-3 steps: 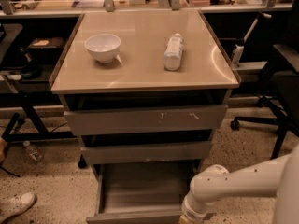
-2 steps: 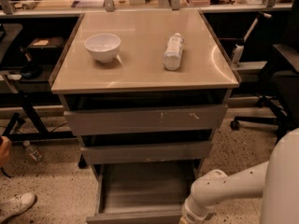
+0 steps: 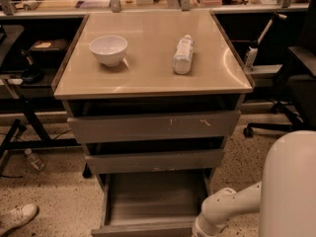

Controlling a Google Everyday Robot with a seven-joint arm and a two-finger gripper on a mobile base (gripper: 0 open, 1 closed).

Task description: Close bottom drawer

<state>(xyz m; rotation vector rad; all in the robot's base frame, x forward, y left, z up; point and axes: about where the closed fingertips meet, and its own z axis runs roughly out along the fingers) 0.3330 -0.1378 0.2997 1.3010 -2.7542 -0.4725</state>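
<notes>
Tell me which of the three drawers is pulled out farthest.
The bottom drawer: its interior lies open, while the upper two show only fronts. The arm ends at its front right corner; the gripper is below the picture.

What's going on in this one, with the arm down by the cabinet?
A white robot arm reaches down to the front right corner of the bottom drawer, which is pulled well out, showing its grey inside. The gripper is below the picture's lower edge, out of sight. The middle drawer and top drawer sit further in. On the cabinet top, a white bowl and a bottle on its side rest apart from the arm.
</notes>
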